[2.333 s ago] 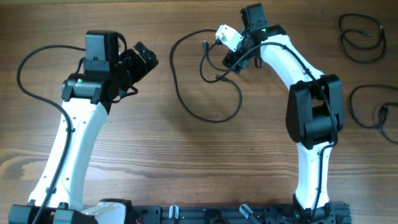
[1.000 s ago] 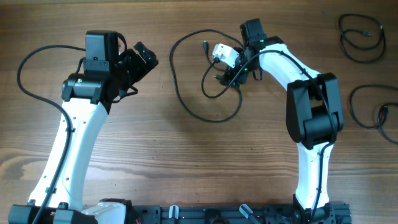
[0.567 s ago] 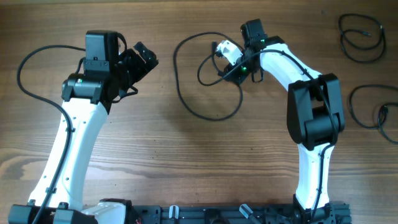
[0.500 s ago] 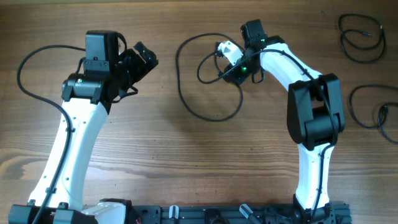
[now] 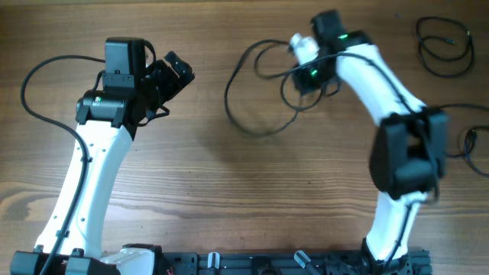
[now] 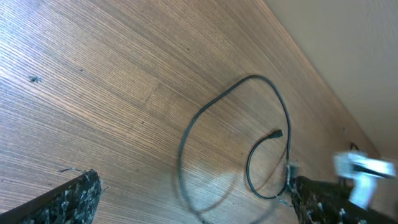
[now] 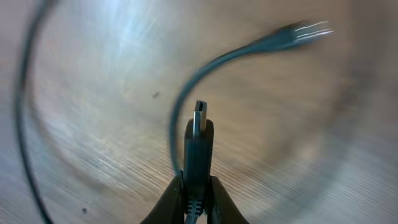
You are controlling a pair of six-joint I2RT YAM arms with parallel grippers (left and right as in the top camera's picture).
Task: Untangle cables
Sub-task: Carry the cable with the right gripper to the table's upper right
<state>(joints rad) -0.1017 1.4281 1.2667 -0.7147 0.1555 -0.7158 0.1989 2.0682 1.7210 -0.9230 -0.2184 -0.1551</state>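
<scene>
My right claw (image 7: 194, 190) is pinched almost closed on the black moulded plug end (image 7: 199, 134) of a thin black flexible cable (image 5: 228, 99). The plug's metal tip pokes out just beyond the fingertips. The rest of that cable trails from the claw in loose loops over the brown wooden table (image 5: 229, 206), toward my left claw (image 5: 174, 71), which stands spread wide and holds nothing. Two more coiled black cables (image 5: 445, 40) lie well to the right of the right claw.

Wooden table (image 5: 229, 198) carries looped black cables (image 5: 227, 95), centre and right.
</scene>
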